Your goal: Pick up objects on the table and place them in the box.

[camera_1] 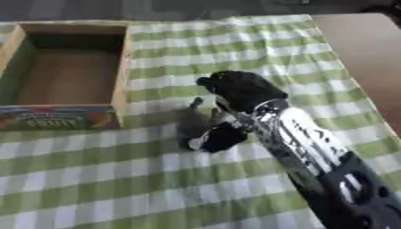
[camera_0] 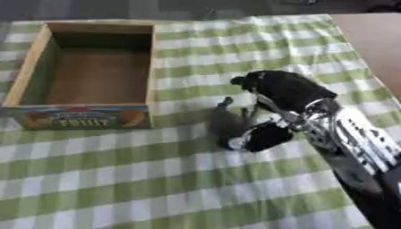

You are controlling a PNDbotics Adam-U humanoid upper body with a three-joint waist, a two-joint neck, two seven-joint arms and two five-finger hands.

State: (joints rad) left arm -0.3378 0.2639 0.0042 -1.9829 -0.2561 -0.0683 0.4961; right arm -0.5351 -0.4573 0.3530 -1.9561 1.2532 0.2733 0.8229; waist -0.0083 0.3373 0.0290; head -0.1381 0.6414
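Right hand: the right hand (camera_0: 286,89) comes in from the lower right and hangs over the middle of the table (camera_0: 156,188), back of the hand toward the camera.
Fingers: spread open; they are not closed on anything.
Left hand: in neither view.
Object: a dark grey object (camera_0: 262,136) with a small dark knob lies on the checked cloth, just left of the hand, between the fingertips and thumb; shape unclear.
Object vs. hand: close beside the hand; contact cannot be told.
Box: the box (camera_0: 153,67) stands open at upper left, printed front toward the robot, nothing seen inside; well apart from the object.
Handling (judgement): looks light and compact, probably rigid; the dark surface may be smooth and slip.
Hold (judgement): pinch across its narrow middle, thumb opposite fingers, not by the knob.
Risk (judgement): soft cloth may bunch under the fingertips.
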